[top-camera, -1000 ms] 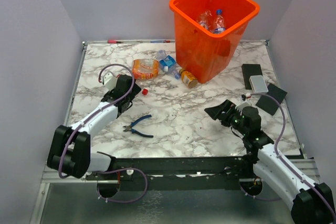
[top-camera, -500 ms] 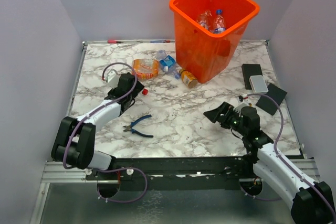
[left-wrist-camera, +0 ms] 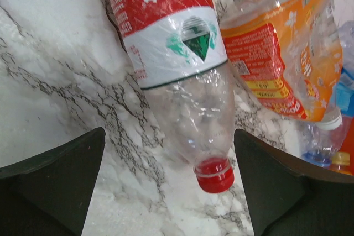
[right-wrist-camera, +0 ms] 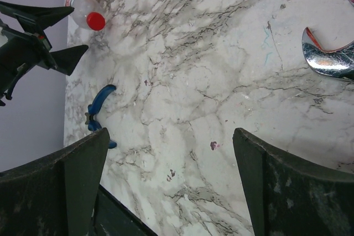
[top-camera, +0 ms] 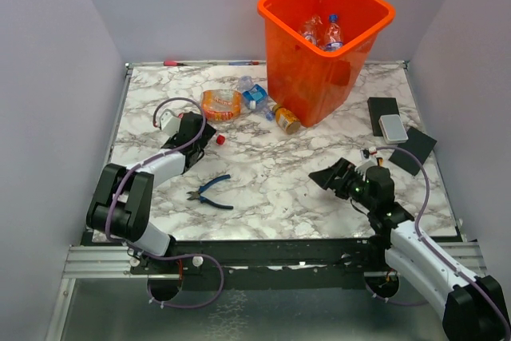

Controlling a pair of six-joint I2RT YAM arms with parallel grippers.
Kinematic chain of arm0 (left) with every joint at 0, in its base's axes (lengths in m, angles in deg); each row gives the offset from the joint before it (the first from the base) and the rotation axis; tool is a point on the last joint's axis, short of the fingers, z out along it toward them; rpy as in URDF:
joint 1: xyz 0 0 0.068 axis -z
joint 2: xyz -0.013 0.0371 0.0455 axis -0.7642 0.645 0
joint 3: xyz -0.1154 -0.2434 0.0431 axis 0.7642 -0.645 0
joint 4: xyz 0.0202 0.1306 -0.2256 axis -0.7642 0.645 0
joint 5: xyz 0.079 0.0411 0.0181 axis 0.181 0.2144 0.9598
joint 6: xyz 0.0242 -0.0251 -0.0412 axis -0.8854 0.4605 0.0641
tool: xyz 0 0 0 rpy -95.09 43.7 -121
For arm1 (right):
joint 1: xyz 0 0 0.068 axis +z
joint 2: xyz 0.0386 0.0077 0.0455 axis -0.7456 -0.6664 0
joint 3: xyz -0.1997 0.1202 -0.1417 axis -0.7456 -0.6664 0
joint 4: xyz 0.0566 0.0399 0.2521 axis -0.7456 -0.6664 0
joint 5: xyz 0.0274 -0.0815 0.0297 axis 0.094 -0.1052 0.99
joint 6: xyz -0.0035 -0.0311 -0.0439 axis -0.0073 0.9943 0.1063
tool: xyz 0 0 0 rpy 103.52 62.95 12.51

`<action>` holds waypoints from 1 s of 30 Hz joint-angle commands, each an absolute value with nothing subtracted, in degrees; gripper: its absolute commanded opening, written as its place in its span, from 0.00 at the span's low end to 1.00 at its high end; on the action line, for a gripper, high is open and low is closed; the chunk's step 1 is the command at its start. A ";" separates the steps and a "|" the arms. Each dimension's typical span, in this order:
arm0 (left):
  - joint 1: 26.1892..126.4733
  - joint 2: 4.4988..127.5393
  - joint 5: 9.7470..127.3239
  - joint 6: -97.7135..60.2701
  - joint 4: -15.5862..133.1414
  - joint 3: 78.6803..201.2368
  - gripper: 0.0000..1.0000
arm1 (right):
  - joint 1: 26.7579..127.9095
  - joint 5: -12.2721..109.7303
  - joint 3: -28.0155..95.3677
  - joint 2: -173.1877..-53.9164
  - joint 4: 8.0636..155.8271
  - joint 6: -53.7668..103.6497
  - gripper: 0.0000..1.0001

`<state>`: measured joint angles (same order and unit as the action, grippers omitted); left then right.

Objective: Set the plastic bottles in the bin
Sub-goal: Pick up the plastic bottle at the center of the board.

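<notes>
**Partner:** Where's your bottle?

**Me:** It's lying on the tabletop (top-camera: 271, 173), right under my left gripper (left-wrist-camera: 168, 136). The jaws are spread wide either side of its clear shoulder and touch nothing. It's the red-label bottle (left-wrist-camera: 168, 31), with its red cap (left-wrist-camera: 214, 174) pointing toward me, just beside an orange-label bottle (left-wrist-camera: 282, 59). The bin (top-camera: 319, 77) stands well apart, at the far side.

**Partner:** How will it handle?

**Me:** Light, I judge, since it looks empty. The thin walls should buckle under a squeeze, and the glossy label may slip. I'd close across the shoulder near the neck, where the plastic is likely stiffer.

**Partner:** And the other arm?

**Me:** My right gripper (right-wrist-camera: 171, 131) is spread too and holds nothing. It hovers over the tabletop, well apart from the bottles.
</notes>
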<state>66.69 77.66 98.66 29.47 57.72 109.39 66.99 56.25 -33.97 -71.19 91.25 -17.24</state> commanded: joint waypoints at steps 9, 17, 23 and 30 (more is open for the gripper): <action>59.31 87.34 93.68 36.17 52.26 112.42 0.99 | 67.10 57.77 -32.85 -67.37 87.73 -18.56 0.96; 58.49 90.13 91.24 35.53 50.39 112.04 0.76 | 67.10 57.00 -33.68 -63.37 84.09 -19.20 0.95; 58.45 88.02 89.71 34.56 47.71 109.14 0.44 | 67.06 57.46 -33.08 -63.94 84.57 -19.24 0.95; 58.84 75.52 86.76 32.74 47.57 105.59 0.27 | 68.05 66.92 -28.25 -67.51 88.49 -13.86 0.90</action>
